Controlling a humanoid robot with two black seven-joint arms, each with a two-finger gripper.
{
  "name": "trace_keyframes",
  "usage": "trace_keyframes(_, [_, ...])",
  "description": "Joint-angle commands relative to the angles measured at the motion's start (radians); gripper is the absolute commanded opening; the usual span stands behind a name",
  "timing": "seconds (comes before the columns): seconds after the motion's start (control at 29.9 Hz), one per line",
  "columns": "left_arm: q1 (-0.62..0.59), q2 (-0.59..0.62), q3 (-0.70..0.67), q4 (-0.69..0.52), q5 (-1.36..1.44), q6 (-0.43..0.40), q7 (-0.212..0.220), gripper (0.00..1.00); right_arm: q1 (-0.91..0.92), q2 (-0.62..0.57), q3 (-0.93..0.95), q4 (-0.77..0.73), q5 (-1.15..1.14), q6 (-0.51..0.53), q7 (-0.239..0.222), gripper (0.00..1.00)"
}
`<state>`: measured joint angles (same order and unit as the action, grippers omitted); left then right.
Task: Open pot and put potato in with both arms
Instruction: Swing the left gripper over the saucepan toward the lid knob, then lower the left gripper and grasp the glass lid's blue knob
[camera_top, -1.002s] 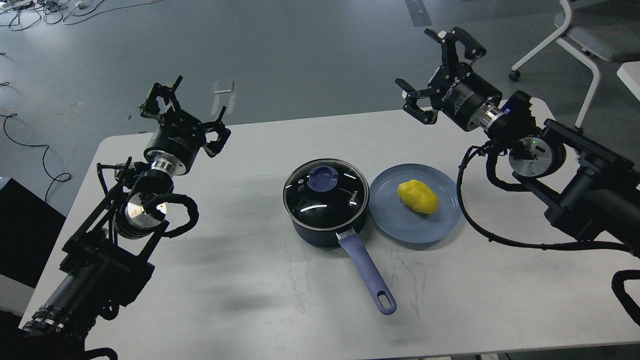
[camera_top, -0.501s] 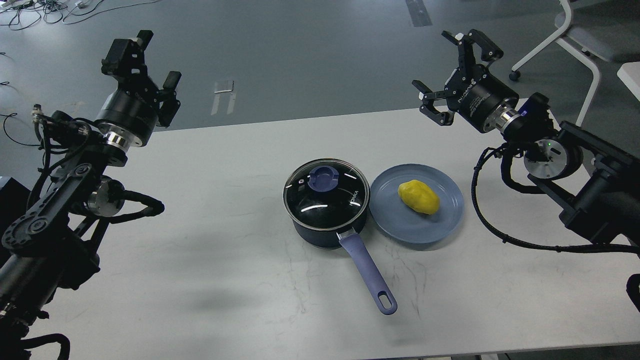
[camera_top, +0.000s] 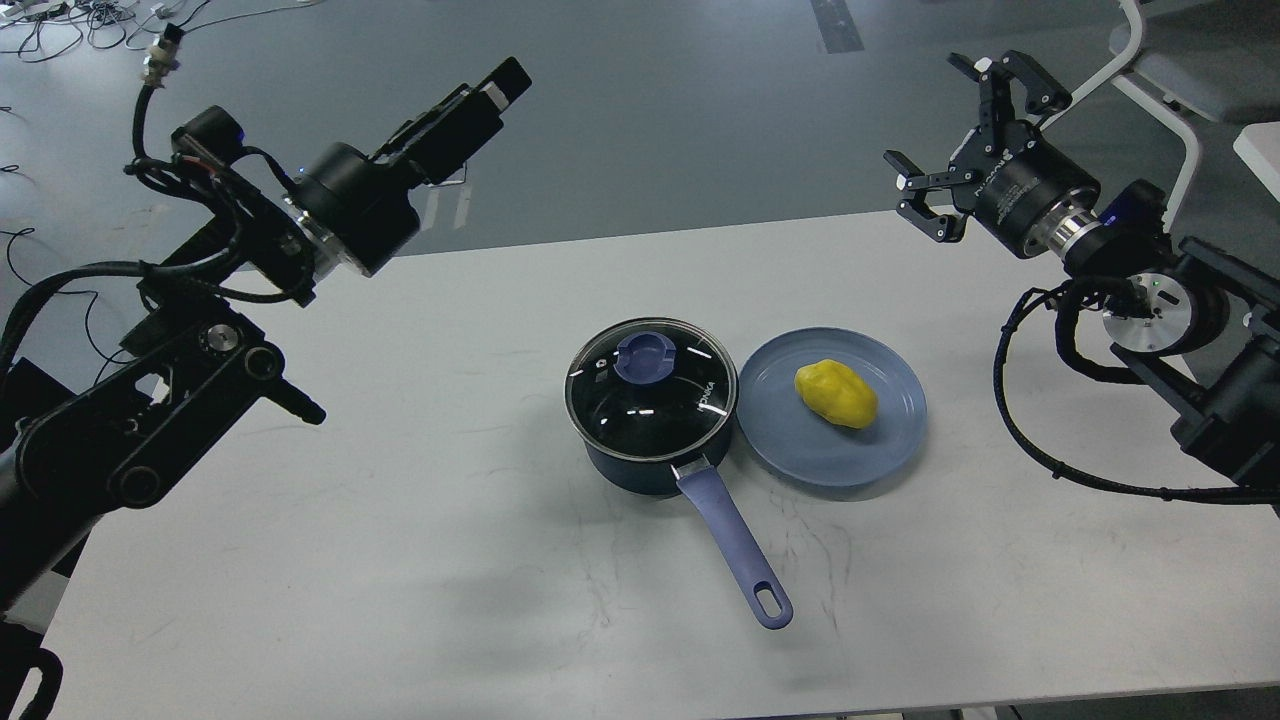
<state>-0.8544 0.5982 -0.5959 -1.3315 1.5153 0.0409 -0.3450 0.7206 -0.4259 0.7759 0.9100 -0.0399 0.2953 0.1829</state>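
Note:
The dark navy pot (camera_top: 640, 462) stands mid-table with its lavender-blue handle (camera_top: 735, 545) pointing toward the front. A glass lid with a blue knob (camera_top: 645, 358) sits on it. The yellow potato (camera_top: 836, 393) lies on a flat blue plate (camera_top: 800, 455) just right of the pot. My left gripper (camera_top: 488, 95) hovers high over the table's far left edge, pointing right, seen side-on so its fingers do not separate. My right gripper (camera_top: 955, 135) is open and empty, high above the far right edge, well away from the potato.
The white table (camera_top: 400, 520) carries only the pot and the plate. A white-legged chair (camera_top: 1170, 90) stands on the grey floor behind the right arm. Cables (camera_top: 60, 25) lie on the floor at the far left.
My left arm has swung up and turned, so its gripper now points right over the far left edge. My right gripper has drifted right and slightly up. Pot, lid and potato have not moved.

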Motion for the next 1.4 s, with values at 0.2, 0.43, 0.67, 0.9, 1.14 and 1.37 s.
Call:
trace_keyframes(0.2, [-0.038,-0.092,0.172,0.000,0.436,0.117,-0.009,0.98,-0.013,-0.028,0.000,0.000,0.000,-0.001,0.000,1.00])
trace_keyframes(0.43, [-0.090,-0.193,0.317,0.038,0.666,0.119,-0.034,0.98,-0.029,-0.033,-0.001,0.000,0.000,-0.002,0.000,1.00])
trace_keyframes(0.67, [-0.092,-0.267,0.324,0.176,0.666,0.117,-0.035,0.98,-0.035,-0.037,-0.001,0.000,0.000,-0.002,0.000,1.00])
trace_keyframes(0.9, [-0.078,-0.274,0.332,0.253,0.655,0.117,-0.057,0.98,-0.036,-0.048,-0.001,0.000,0.000,-0.004,0.000,1.00])
trace_keyframes(1.14, [-0.054,-0.276,0.369,0.272,0.626,0.117,-0.058,0.98,-0.039,-0.048,0.000,0.000,0.000,-0.004,0.001,1.00])
trace_keyframes(1.37, [-0.031,-0.276,0.369,0.273,0.625,0.119,-0.057,0.98,-0.050,-0.050,-0.001,0.001,0.000,-0.004,0.001,1.00])
